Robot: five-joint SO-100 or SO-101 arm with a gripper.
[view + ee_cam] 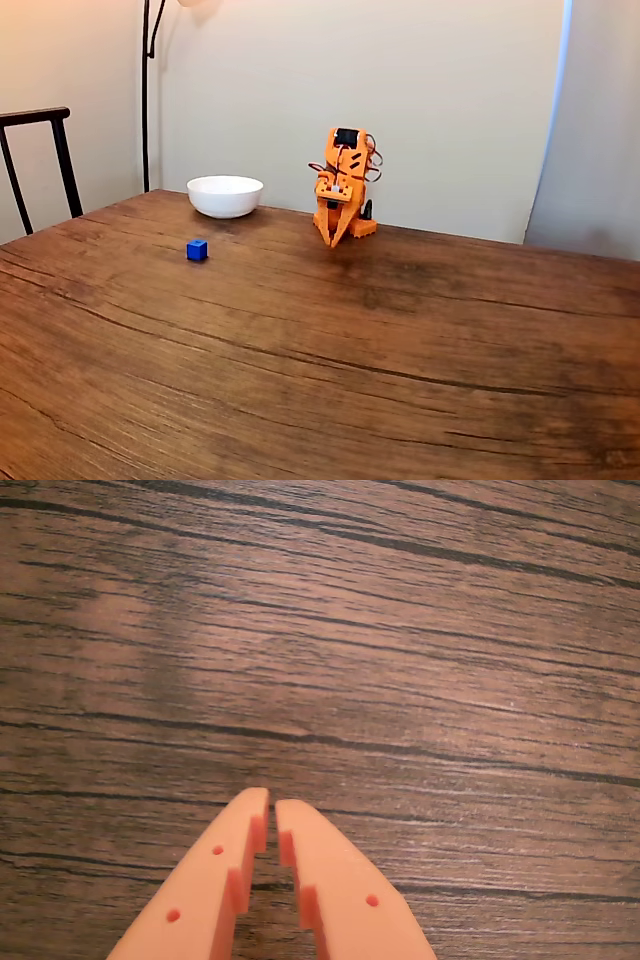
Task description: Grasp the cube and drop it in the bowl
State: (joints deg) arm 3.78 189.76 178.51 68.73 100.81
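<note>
Where the fixed view begins, at the near edge of the desk (330,400), bare dark-grained wood runs back for a long way. Farther in, toward the left edge, sits the cube (197,250), small and bright blue, resting flat on the wood with nothing touching it. Beyond it, close to the far edge, stands the bowl (225,195), white and glossy, well apart from the cube. To the bowl's right, also near the far edge, the orange arm (345,185) is folded down with its pincer (333,243) pointing at the wood. From the wrist view, the pincer (272,810) has its fingertips nearly together, only a thin slit between them, gripping nothing.
</note>
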